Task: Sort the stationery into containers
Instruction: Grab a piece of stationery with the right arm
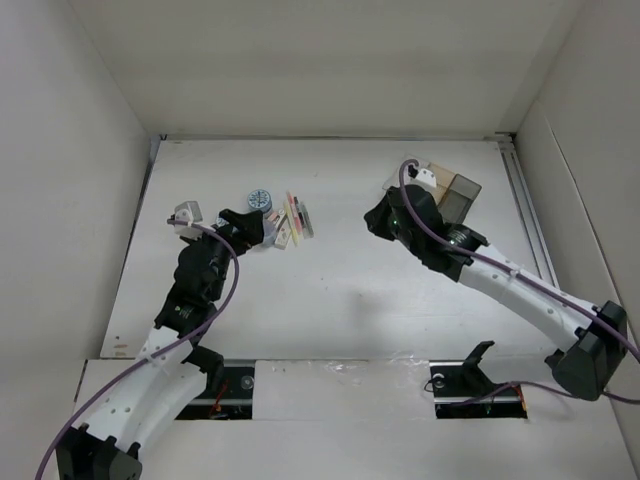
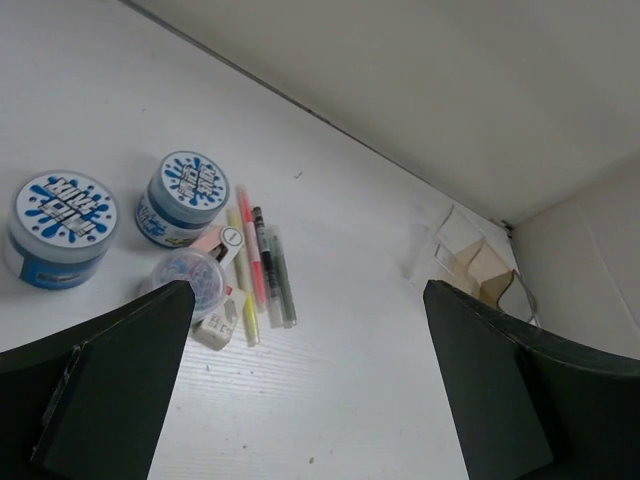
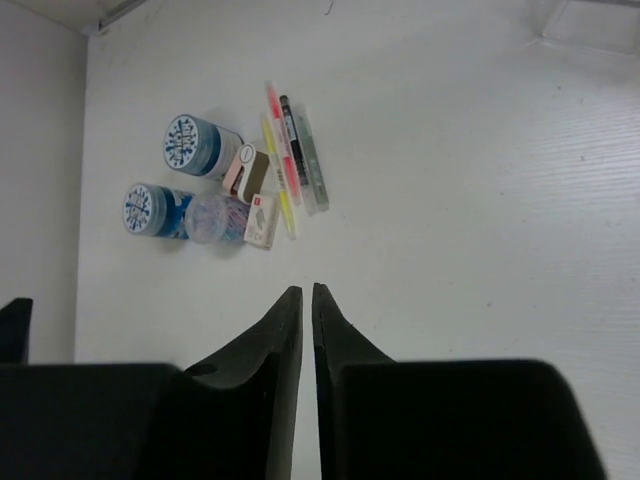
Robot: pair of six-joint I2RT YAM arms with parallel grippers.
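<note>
The stationery lies in one cluster at the table's back left: two round jars with blue-patterned lids (image 2: pixel 63 207) (image 2: pixel 192 183), a clear tub of coloured clips (image 2: pixel 190 277), a row of yellow, pink and grey sticks (image 2: pixel 262 265) and a small white box (image 2: pixel 222 318). My left gripper (image 2: pixel 308 300) hovers at the near left end of this cluster, open wide, with nothing between its fingers. The containers (image 1: pixel 455 190) stand at the back right, tan and smoky compartments showing. My right gripper (image 3: pixel 306 290) is beside them, raised over bare table, shut with only a thin slit and holding nothing.
White walls close in the table on the left, back and right. A metal rail (image 1: pixel 530 215) runs along the right edge. The right arm's wrist covers part of the containers in the top view.
</note>
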